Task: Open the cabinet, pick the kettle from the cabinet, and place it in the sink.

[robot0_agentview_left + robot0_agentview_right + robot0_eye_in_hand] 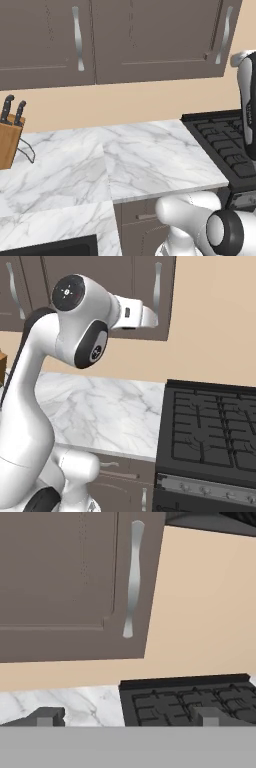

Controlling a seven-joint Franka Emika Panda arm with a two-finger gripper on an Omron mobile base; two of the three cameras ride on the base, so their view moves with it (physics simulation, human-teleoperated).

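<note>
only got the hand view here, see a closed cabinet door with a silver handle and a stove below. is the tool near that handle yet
Observer: Not touching. In the right base view the tool hangs raised in front of the cabinet, open.
Operator: any other door on it
Observer: Yes, the left base view shows a second closed door with its own handle further left.
Operator: where's the sink
Observer: A black corner of the sink shows at the bottom left of that view, in the marble counter.
</note>
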